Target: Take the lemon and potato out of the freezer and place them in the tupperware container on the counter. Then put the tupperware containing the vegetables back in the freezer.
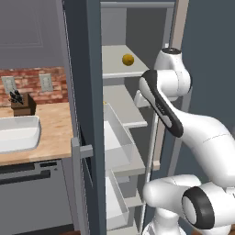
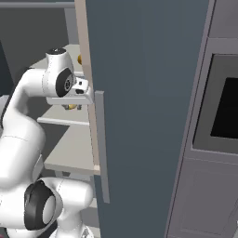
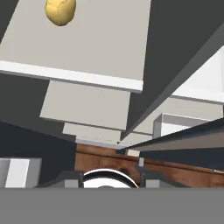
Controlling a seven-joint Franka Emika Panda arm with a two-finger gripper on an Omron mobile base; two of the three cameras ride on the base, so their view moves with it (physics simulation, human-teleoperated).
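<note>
The freezer (image 1: 85, 69) stands open, with pale grey shelves inside. The potato (image 1: 128, 59), a dull yellow-tan lump, lies on the upper shelf; it also shows in the hand view (image 3: 61, 11) and peeks past the door edge (image 2: 79, 59). My gripper (image 2: 69, 106) hangs below the white hand, just in front of the shelves and pointing down. A small bright yellow shape, the lemon (image 2: 73, 107), lies on the shelf behind it. In the left base view my own arm hides the hand. The white tupperware container (image 1: 20, 120) rests on the beige counter (image 1: 55, 133) at the left.
White translucent door bins (image 1: 118, 137) line the open freezer door close to my arm. A second dark door with a grey handle (image 2: 100, 139) stands right of the hand. A knife block (image 1: 23, 103) stands by the brick wall. An oven (image 2: 223, 107) is at far right.
</note>
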